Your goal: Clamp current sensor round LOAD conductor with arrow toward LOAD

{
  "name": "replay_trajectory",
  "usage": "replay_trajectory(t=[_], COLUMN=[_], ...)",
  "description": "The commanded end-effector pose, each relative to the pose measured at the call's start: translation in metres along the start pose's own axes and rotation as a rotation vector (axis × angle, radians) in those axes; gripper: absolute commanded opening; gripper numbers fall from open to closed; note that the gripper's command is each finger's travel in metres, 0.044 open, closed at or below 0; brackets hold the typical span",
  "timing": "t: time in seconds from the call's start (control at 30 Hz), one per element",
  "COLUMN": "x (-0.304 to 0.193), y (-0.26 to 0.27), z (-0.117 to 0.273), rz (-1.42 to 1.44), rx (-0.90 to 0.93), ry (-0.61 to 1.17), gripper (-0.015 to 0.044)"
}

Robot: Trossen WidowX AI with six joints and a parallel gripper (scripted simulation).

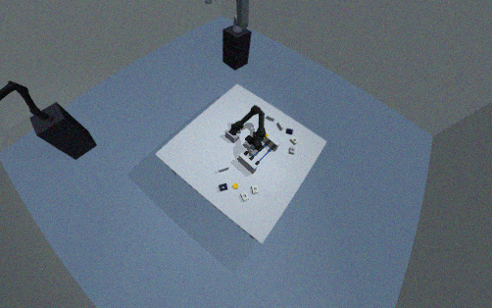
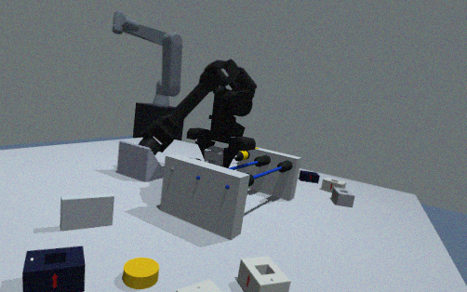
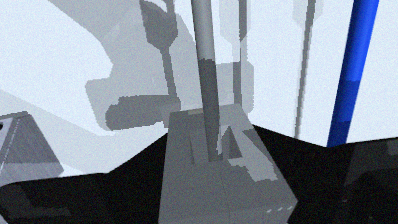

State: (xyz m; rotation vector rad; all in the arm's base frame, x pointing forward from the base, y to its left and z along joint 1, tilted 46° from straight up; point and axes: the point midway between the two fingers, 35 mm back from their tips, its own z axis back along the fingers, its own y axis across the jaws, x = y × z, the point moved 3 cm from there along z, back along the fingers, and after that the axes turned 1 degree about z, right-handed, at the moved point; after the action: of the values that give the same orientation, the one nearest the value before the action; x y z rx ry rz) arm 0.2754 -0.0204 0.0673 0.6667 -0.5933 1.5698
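My gripper (image 1: 254,143) (image 2: 215,163) (image 3: 208,133) is shut on the grey split-core sensor (image 2: 212,150) (image 3: 220,187), between the two upright panels. In the wrist view a grey conductor (image 3: 202,30) runs into the sensor's opening, with the sensor's walls on both sides of it. Whether the jaw is latched cannot be told. The sensor's arrow and the LOAD marking are not readable in any view. Blue conductors (image 2: 269,172) (image 3: 357,65) run beside the grey one. A yellow band (image 2: 243,155) shows at a black conductor end behind the gripper.
The near panel (image 2: 202,200) and far panel (image 2: 291,186) flank the gripper. A grey block (image 2: 132,160) stands near the arm's base, a thin grey plate (image 2: 86,212) at front left. A dark blue sensor (image 2: 55,274), yellow disc (image 2: 140,273) and white sensor (image 2: 264,276) stand in front.
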Motion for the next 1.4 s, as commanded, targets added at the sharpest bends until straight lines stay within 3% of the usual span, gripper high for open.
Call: replay_trajectory(t=[0.0,0.27,0.6,1.37], x=[-0.0003,-0.0003,0.0002,0.0002], y=[-0.0021,-0.0018,-0.0021,-0.0021], z=[0.0013,-0.0037,-0.0009,-0.0009], rz=[0.009,0.006,0.009,0.009], rx=[0.002,0.001,0.001,0.001], ry=[0.006,0.004,0.004,0.004], gripper=[0.0000,0.0000,0.0263,0.0264])
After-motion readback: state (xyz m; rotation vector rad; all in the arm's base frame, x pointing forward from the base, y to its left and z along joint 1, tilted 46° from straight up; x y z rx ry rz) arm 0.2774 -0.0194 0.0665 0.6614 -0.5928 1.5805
